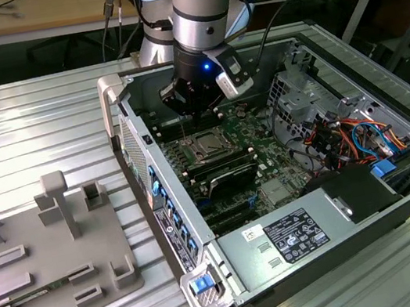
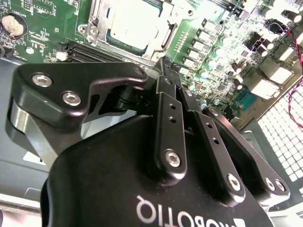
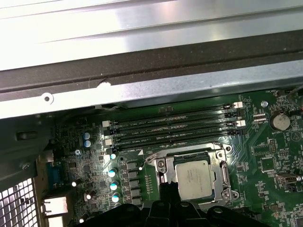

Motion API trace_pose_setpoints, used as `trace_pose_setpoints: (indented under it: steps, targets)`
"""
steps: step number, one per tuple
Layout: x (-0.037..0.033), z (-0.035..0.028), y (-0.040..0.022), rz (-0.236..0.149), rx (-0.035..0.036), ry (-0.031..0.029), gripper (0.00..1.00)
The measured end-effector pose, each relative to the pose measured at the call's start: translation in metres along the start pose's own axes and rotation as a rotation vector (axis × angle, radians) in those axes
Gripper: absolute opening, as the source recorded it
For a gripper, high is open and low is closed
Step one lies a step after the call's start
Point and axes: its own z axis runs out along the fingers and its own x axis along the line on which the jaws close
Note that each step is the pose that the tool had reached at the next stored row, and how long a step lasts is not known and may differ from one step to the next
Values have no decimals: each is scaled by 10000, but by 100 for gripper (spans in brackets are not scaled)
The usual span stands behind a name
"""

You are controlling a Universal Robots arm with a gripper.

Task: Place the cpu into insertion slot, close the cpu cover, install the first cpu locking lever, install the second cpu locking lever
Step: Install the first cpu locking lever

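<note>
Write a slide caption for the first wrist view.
The cpu sits framed by the closed cpu cover, beside memory slots on the green board.

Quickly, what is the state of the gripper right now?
Gripper: closed, fingertips together, nothing seen held between them.

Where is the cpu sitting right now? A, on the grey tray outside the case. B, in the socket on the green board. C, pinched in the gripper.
B: the cpu lies flat in its socket on the green board, framed by the cpu cover.
</note>
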Motion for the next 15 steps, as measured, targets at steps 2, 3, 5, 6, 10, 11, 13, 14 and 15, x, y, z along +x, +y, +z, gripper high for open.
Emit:
trace_pose_setpoints:
  steps: [2, 3, 5, 6, 10, 11, 13, 14, 15]
  targets:
    - [0, 0, 0, -205, -8, 4, 11]
    - [1, 0, -1, -501, -18, 10, 11]
    - [4, 0, -1, -1014, -38, 20, 11]
    - [7, 0, -2, -1233, -46, 23, 11]
    - [42, -1, -6, -1462, -55, 27, 11]
    - [49, -2, -7, -1484, -56, 28, 11]
    - [60, -2, -9, -1526, -57, 29, 11]
    - [70, -3, -10, -1556, -58, 29, 11]
    - [73, -3, -11, -1565, -59, 30, 11]
